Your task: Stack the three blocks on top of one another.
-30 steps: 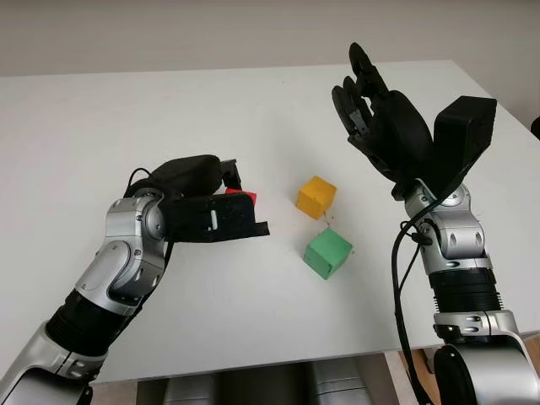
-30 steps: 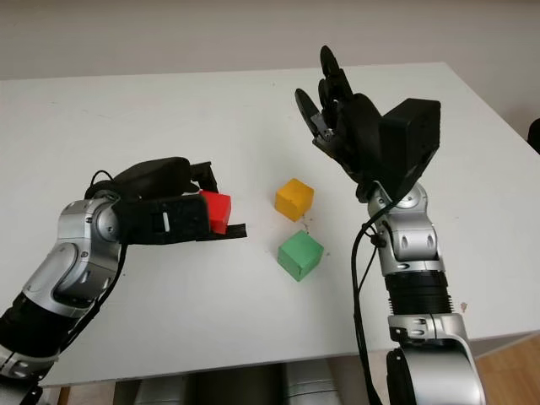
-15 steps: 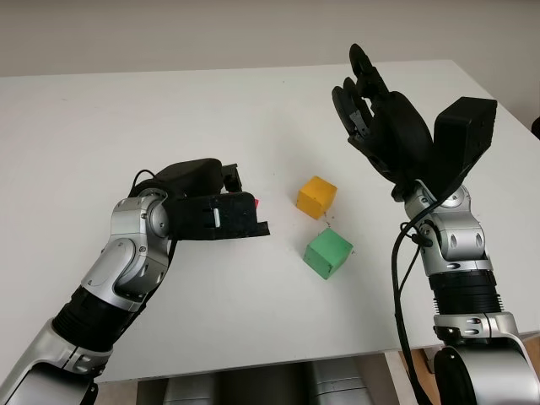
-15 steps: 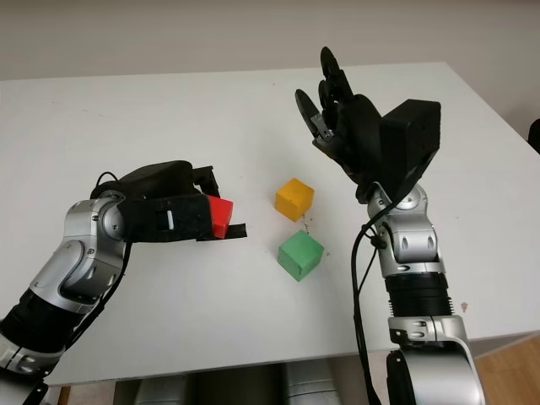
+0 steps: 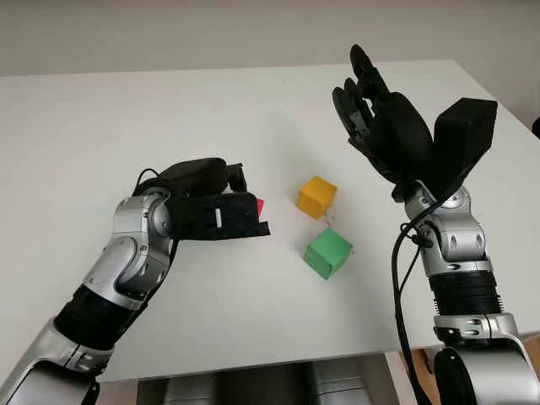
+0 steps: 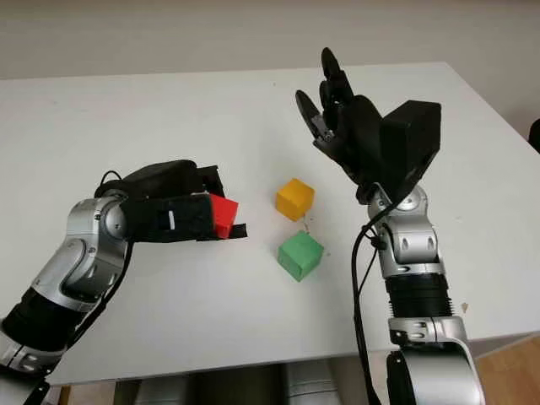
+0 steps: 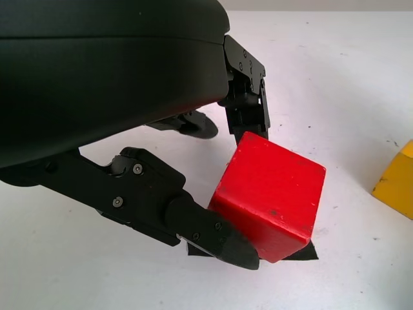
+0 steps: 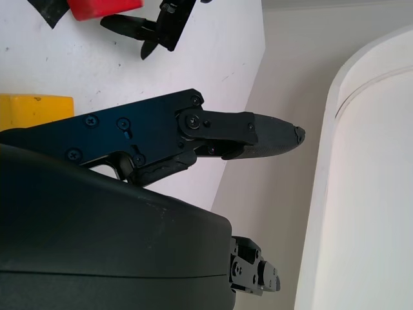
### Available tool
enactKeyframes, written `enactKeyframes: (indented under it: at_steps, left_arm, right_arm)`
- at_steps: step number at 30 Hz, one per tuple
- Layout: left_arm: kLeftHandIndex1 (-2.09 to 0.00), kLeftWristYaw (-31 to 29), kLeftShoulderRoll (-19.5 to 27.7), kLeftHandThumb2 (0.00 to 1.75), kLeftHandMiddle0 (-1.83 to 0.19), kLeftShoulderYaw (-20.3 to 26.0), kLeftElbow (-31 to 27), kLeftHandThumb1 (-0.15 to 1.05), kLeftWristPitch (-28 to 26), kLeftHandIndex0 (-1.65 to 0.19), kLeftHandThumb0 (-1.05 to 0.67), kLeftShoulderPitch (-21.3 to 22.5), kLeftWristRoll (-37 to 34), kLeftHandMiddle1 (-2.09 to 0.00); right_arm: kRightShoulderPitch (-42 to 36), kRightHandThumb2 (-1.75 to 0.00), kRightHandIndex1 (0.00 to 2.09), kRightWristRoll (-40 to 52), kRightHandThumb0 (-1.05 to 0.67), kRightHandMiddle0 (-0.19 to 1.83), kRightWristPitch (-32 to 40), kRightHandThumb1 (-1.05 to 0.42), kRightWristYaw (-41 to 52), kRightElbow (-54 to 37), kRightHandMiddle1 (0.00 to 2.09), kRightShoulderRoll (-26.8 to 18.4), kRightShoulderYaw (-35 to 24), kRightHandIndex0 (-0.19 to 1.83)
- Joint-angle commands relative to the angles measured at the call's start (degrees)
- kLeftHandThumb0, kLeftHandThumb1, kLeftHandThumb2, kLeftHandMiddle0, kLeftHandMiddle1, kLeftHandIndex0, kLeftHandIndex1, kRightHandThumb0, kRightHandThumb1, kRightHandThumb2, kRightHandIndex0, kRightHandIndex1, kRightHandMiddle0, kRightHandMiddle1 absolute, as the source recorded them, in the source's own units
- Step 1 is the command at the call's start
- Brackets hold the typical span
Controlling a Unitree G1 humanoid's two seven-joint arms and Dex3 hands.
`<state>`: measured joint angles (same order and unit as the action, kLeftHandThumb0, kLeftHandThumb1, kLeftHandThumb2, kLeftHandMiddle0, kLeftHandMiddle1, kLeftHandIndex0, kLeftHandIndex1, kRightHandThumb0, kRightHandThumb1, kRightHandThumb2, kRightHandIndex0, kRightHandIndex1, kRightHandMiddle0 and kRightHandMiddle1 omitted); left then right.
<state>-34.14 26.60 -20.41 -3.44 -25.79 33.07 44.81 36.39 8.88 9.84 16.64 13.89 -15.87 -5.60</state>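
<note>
change since a second ago: the left hand [image 6: 181,215] had shifted a little toward the yellow block [image 6: 294,199], carrying the red block [image 6: 223,216] with it; the arm's elbow had also come slightly forward. the right hand, yellow block and green block had not moved.
left hand: low over the white table [image 5: 169,110], left of centre, with its fingers [image 7: 213,229] closed on the red block from opposite sides.
red block: held in the left hand's fingers, tilted, its lower corner close over a small black scrap [image 7: 308,252] lying on the table; whether the block touched the table could not be told.
yellow block: on the table, right of the red block and apart from it, with no hand on it.
green block [image 5: 327,254]: on the table just nearer the robot than the yellow block, close to it but not touching, free of both hands.
right hand [image 5: 380,118]: raised above the table's right side, well apart from all three blocks, open and holding nothing.
stack: none formed; the yellow and green blocks each sat singly on the table.
containers: none among the things on the table; the blocks lay directly on the tabletop.
</note>
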Motion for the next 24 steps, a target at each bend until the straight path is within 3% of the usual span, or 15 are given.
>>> enactKeyframes:
  at_steps: [1,2,3,6,17,24]
  left_arm:
    - [-0.90,-0.97,0.35,0.05,-0.19,-1.12,-0.16,0.91,-0.25,-0.31,-0.56,0.76,0.89,-0.04]
    - [-0.59,-1.40,0.52,0.05,-0.14,-1.36,-0.21,0.92,-0.20,-0.34,-0.60,0.84,1.22,-0.04]
    - [-0.41,-1.66,0.60,0.05,-0.12,-1.48,-0.24,0.92,-0.17,-0.37,-0.62,0.88,1.43,-0.05]
    - [-0.18,-1.80,0.54,0.05,-0.07,-1.41,-0.42,0.93,0.09,-0.35,-0.65,0.72,1.44,-0.04]
    - [-0.05,-3.39,0.76,0.05,0.00,-1.28,-0.93,0.92,-0.15,-0.21,-0.70,0.82,1.28,-0.04]
    - [-0.02,-6.70,2.43,0.06,0.09,1.01,-2.35,0.96,-0.97,-0.03,-0.80,1.88,-0.23,-0.03]
  right_arm:
    - [-0.26,-0.44,0.04,0.06,-0.59,-0.13,-0.18,-1.05,0.00,-1.43,0.05,-0.09,-0.24,-0.19]
    - [-0.29,-0.44,0.04,0.01,-0.59,-0.13,-0.41,-1.05,0.02,-1.33,0.05,-0.10,-0.24,-0.19]
    - [-0.31,-0.44,0.04,0.01,-0.59,-0.13,-0.57,-1.05,0.03,-1.25,0.06,-0.08,-0.26,-0.19]
    - [-0.28,-0.44,0.04,-0.08,-0.59,-0.13,-0.43,-1.05,-0.20,-1.27,0.06,0.00,-0.24,-0.18]
    - [-0.50,-0.44,0.05,-0.18,-0.59,-0.13,-0.28,-1.05,-0.29,-1.55,0.06,-0.20,-0.16,-0.19]
    - [-0.38,-0.44,0.04,0.27,-0.59,-0.13,-0.79,-1.05,0.38,-0.83,0.05,-0.23,-0.48,-0.19]
